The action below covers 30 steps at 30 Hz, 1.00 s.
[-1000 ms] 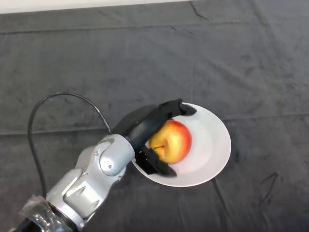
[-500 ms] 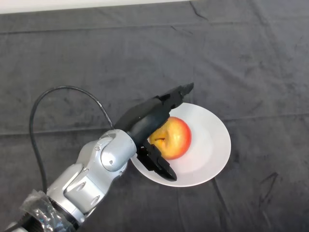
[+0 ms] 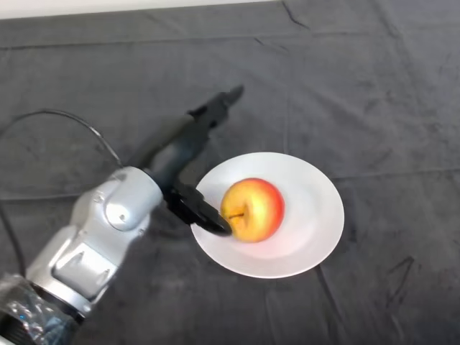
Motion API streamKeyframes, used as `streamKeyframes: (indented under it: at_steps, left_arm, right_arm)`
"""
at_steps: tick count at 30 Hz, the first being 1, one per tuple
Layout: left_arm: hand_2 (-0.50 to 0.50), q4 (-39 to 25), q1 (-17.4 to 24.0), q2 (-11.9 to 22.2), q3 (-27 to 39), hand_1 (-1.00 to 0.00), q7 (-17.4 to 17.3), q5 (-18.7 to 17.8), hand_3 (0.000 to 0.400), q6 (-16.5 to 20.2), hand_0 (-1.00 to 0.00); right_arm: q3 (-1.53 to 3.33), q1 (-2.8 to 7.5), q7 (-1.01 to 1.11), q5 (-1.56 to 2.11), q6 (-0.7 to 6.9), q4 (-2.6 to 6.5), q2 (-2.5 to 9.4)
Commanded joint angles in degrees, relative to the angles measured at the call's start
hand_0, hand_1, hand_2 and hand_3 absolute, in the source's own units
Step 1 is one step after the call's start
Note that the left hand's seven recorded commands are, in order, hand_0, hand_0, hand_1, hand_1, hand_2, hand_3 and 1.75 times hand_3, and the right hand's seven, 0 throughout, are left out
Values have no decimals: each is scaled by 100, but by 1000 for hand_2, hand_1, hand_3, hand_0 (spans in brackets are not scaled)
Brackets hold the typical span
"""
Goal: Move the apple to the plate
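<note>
— Head view: where's the apple (image 3: 252, 209)?
— Sitting on the white plate (image 3: 316, 215), left of its middle, stem side facing left.
— And the left hand (image 3: 180, 154)?
— Left of the plate, fingers (image 3: 219, 104) straight and spread from the thumb (image 3: 205, 215), gripping nothing; the thumb tip lies just beside the apple.

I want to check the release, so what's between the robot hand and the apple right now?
Nothing in the head view: the open robot hand sits left of the apple, only white plate rim between, its lower fingertip nearly at the apple.

arm (image 3: 86, 251) | cut off at lower left edge (shoulder unseen)
</note>
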Motion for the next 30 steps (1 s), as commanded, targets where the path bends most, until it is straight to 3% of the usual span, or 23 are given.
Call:
streamKeyframes:
  at_steps: [1,19,30]
  left_arm:
    - [0,-392,-102,315,226,0,-34,-40,0,-75,0]
    - [0,-834,241,554,1421,0,402,-379,0,-67,0]
    - [0,-1004,593,838,2324,0,556,-693,0,-244,0]
  right_arm:
    - [63,-275,88,22,-23,-210,-106]
    - [62,-275,87,22,-24,-211,-107]
    - [62,-276,87,22,-24,-212,-107]
